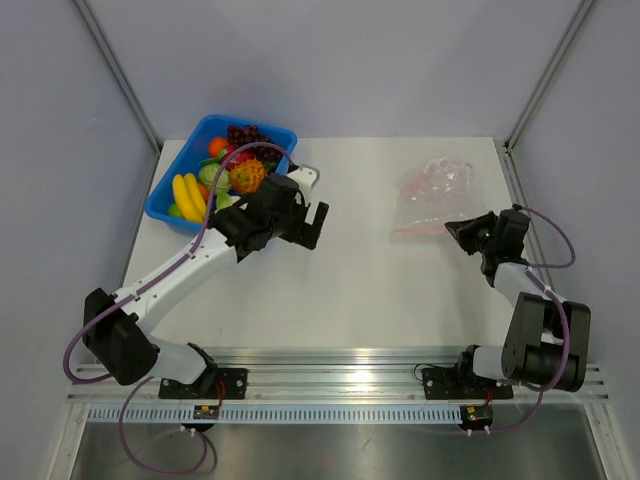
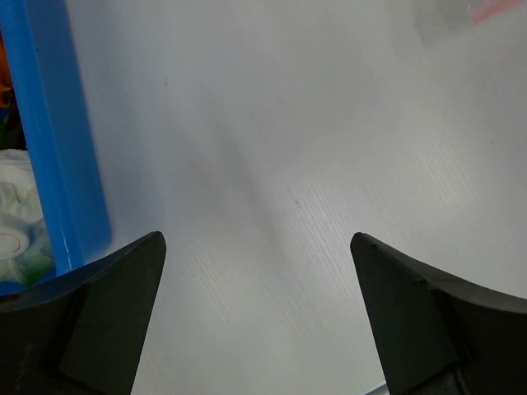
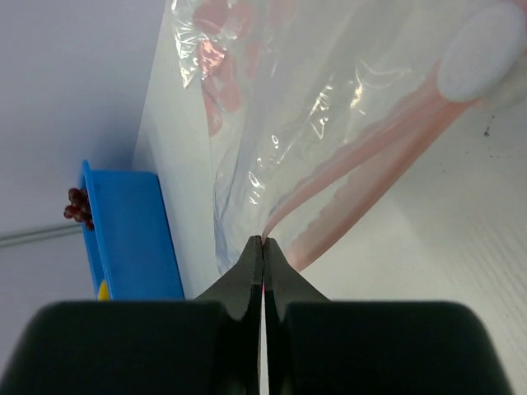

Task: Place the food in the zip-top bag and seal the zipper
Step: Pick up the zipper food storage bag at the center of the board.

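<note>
Bag [image 1: 432, 195]: clear, crinkled, held up at its zipper edge, far right.
Zipper [image 3: 362, 152]: pink strip, its end pinched by the clenched right gripper [image 3: 262, 243].
Food [image 1: 225, 170]: heaped in the blue tray [image 1: 160, 203], far left.
Left gripper [image 2: 257, 239]: spread wide, holding nothing, beside the tray.

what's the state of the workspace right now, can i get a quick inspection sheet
surface: white table, a few tiny dark specks by the bag
job's things: food all in the blue tray, far left; zip-top bag held up by the right tool, far right, no food seen in it; zipper on its near edge
clutter: nothing seen
grippers: left tool open over the table beside the tray, holding nothing; right tool shut on the bag at the zipper edge
cables: purple cables loop along both arms, one arching over the tray
surroundings: grey walls, metal rail at the near edge
</note>
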Robot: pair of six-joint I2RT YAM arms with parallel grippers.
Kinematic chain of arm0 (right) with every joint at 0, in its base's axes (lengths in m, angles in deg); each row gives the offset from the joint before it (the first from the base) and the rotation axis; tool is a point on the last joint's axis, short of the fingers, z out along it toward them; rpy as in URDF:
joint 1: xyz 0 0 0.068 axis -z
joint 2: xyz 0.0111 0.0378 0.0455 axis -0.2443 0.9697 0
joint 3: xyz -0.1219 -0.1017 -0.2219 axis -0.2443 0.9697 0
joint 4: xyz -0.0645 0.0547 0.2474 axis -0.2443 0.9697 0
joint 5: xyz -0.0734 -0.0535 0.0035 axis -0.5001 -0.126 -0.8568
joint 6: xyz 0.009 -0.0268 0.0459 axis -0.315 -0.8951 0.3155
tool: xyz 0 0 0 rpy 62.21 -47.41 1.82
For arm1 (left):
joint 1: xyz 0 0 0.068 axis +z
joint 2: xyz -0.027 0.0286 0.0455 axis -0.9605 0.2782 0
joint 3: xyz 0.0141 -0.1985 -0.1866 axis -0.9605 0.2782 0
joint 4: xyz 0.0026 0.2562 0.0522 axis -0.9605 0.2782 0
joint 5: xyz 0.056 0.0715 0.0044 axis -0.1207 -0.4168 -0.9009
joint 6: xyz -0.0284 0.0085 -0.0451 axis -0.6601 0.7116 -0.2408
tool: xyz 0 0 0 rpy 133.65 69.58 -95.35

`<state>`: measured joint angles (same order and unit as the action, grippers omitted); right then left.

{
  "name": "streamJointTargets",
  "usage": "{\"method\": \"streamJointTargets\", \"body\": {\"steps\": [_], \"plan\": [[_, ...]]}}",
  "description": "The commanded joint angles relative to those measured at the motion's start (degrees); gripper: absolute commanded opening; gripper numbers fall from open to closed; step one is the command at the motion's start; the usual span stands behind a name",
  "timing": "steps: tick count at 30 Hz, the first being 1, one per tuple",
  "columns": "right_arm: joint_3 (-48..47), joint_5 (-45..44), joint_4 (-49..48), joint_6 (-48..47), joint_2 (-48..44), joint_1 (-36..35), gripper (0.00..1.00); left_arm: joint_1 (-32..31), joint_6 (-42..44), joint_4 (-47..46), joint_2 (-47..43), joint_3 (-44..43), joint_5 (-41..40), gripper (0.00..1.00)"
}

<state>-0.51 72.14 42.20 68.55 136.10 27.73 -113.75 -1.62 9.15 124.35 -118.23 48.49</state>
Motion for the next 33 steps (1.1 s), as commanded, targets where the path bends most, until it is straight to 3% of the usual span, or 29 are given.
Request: {"method": "streamJointTargets", "body": {"steps": [1,5,11,20,28,33], "plan": [[-5.48,4.57,18.45,-9.34,-6.65,0.22,0.00,-0.53,0.82,-2.93,-0.19,-5.36,2.79,0.99],[-12.41,7.82,36.00,-15.42,-10.71,-1.10,0.00,-4.03,4.24,-0.01,3.33,-11.26,5.18,0.99],[-19.54,7.04,50.61,-20.79,-14.84,-5.14,0.00,-10.71,5.83,-4.41,4.65,-12.40,8.94,0.95],[-24.47,7.48,53.64,-16.14,-16.16,-13.14,0.00,-19.86,5.57,-5.02,11.85,-19.35,10.98,0.90],[-24.82,9.14,51.26,-12.01,-17.04,-14.89,0.00,-21.53,3.03,-7.65,15.63,-19.88,10.37,0.84],[-25.79,10.29,50.64,-11.21,-16.69,-15.17,0.00,-21.54,0.48,-11.69,18.79,-20.23,8.08,0.72]]}}
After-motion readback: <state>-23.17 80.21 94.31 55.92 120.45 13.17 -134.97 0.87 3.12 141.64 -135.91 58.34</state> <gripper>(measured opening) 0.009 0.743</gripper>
